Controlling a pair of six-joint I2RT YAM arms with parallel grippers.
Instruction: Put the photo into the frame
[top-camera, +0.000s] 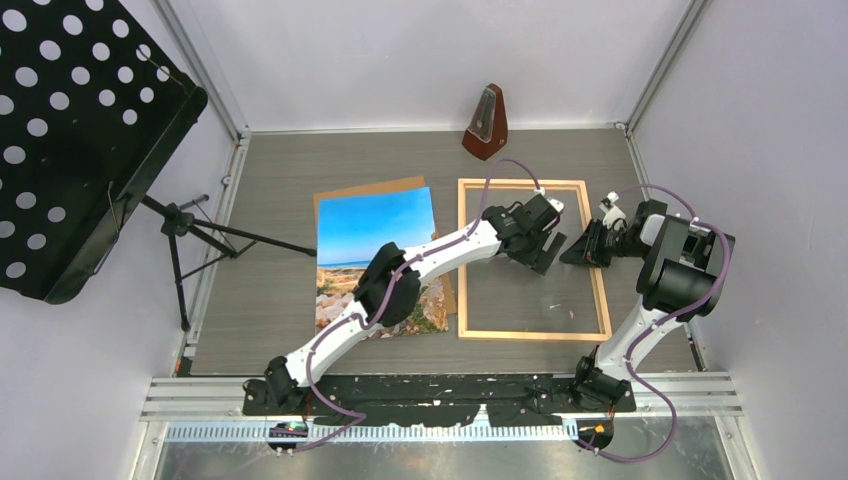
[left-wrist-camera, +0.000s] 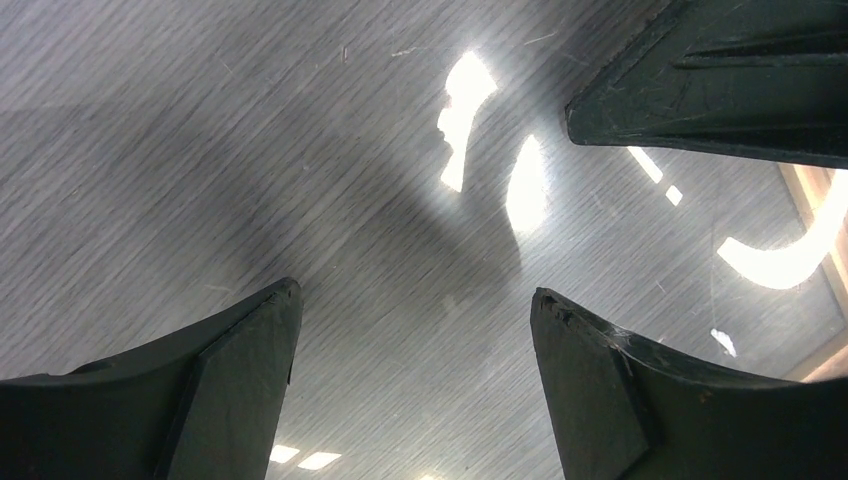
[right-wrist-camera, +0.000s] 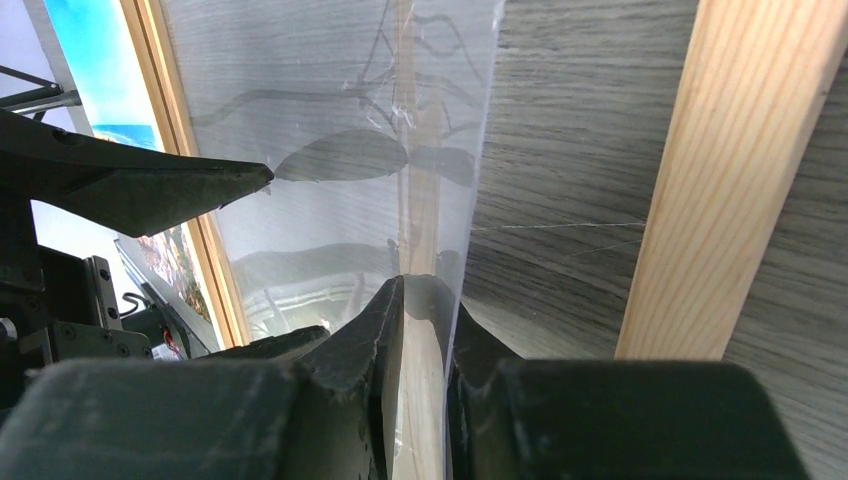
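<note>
The photo (top-camera: 375, 235), a print of blue sky and rocky shore, lies face up left of the frame (top-camera: 534, 335); its edge also shows in the right wrist view (right-wrist-camera: 85, 60). The light wood frame lies flat on the table. A clear sheet (right-wrist-camera: 330, 120) lies inside the frame, its right edge raised. My right gripper (right-wrist-camera: 425, 300) stands at the frame's right rail (right-wrist-camera: 730, 170). Its jaws are a narrow gap apart, with the sheet's edge between them against the right finger. My left gripper (top-camera: 545, 248) hangs open just above the sheet (left-wrist-camera: 415, 295), holding nothing.
A brown backing board (top-camera: 370, 188) lies under the photo, showing at its top edge. A metronome (top-camera: 486, 123) stands at the back wall. A black music stand (top-camera: 80, 140) with tripod legs fills the left side. One of the right gripper's fingers (left-wrist-camera: 720, 90) shows in the left wrist view.
</note>
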